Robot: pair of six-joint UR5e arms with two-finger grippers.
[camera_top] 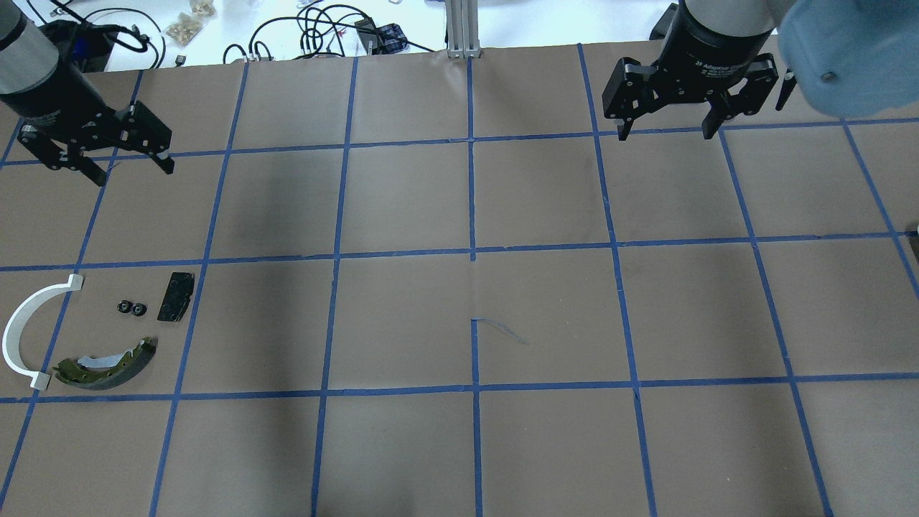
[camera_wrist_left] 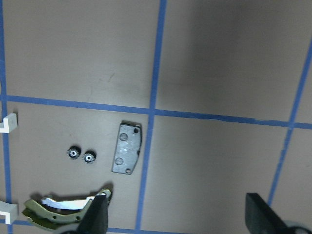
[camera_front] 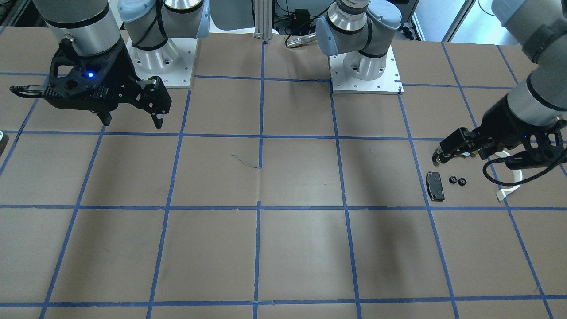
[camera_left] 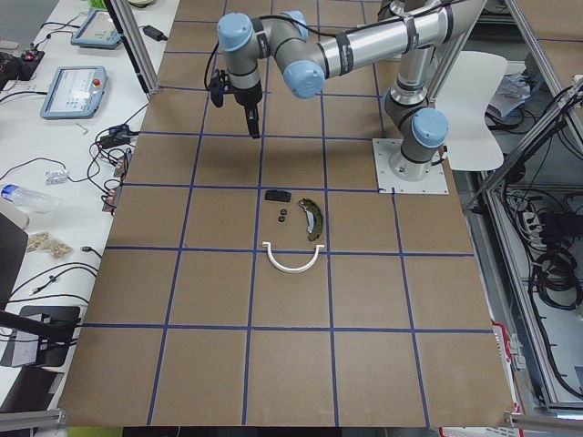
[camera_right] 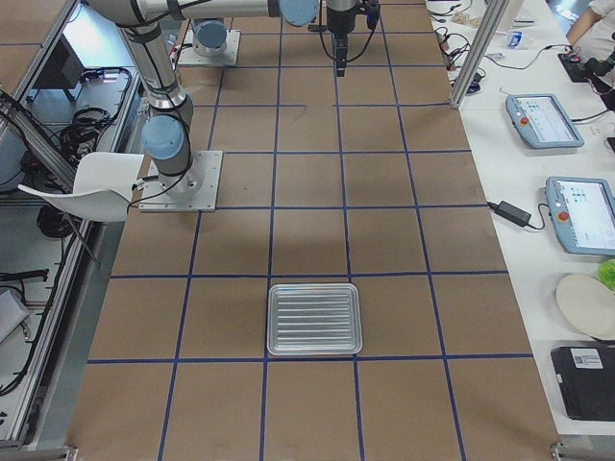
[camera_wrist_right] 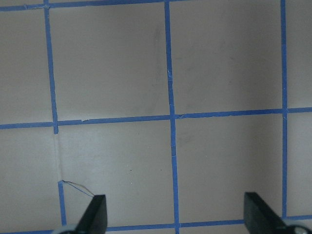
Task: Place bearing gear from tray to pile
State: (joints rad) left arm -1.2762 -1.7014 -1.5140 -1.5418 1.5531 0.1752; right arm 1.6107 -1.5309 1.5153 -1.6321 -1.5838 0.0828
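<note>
Well, my left gripper (camera_top: 131, 169) hangs wide and empty; two gears (camera_wrist_left: 89, 157) lie near it, so next I check the tray (camera_right: 314, 318).

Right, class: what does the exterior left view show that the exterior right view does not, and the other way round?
Only exterior left: the pile, made up of a white arc, an olive brake shoe, a dark pad and two small black gears. Only exterior right: a ridged metal tray, with no part visible in it. Both: the brown table with its blue tape grid, and an arm.
</note>
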